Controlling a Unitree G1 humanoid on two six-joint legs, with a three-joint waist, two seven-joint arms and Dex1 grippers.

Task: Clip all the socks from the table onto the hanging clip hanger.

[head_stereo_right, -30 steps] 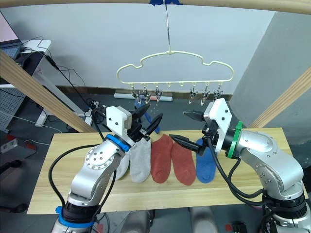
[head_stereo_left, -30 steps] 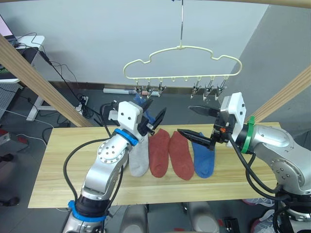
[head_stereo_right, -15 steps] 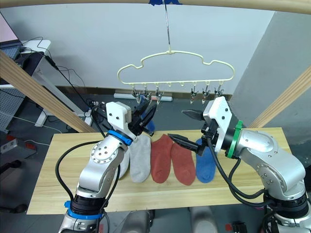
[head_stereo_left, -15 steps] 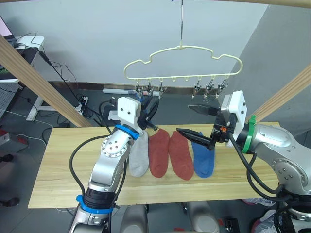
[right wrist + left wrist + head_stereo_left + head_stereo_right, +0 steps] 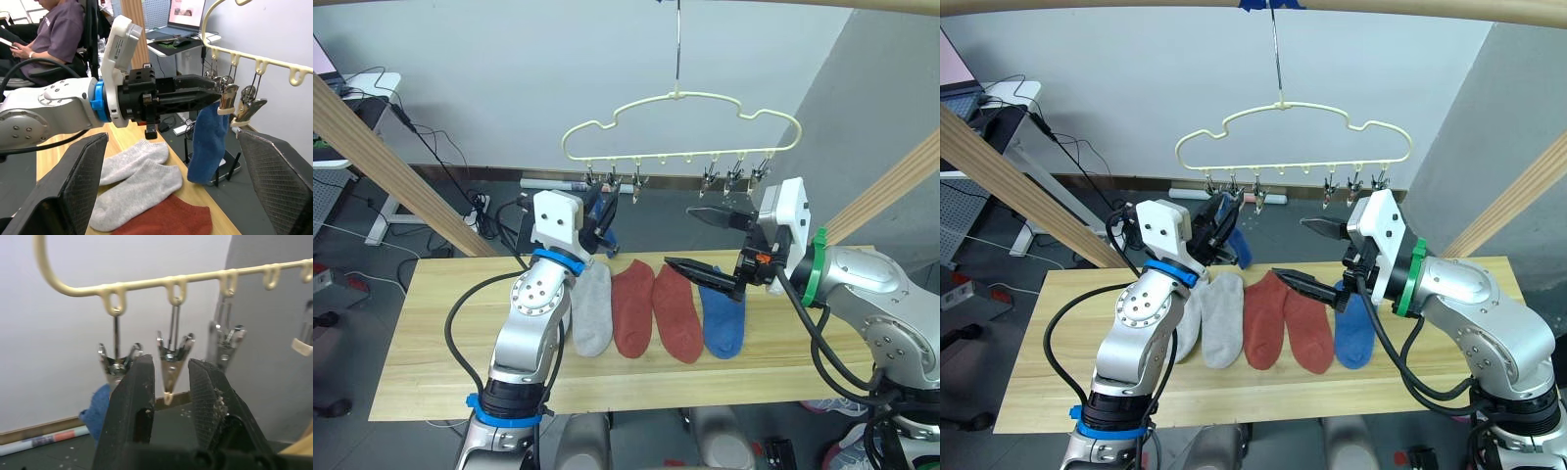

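The pale yellow wire clip hanger with the wavy cloud outline (image 5: 680, 125) hangs by its metal hook above the long light wooden plank worktop (image 5: 440, 343). One blue ankle sock (image 5: 208, 142) already hangs from a small metal clip (image 5: 227, 97) near the hanger's left end. On the worktop lie two light grey ankle socks (image 5: 1211, 318), side by side and partly behind the left arm, then two rust red ankle socks (image 5: 656, 308), then the other blue ankle sock (image 5: 722, 315).

Compared with a second ago, the left gripper (image 5: 168, 399) has shifted a little sideways at the hanger's left clips. Its jaws have narrowed from a spread V to a slim gap and now stand on either side of the second clip from the left end (image 5: 173, 361), apparently not pressing it. The right gripper (image 5: 700, 240) has barely moved: it hovers over the red and blue socks with its jaws wide apart, holding nothing.
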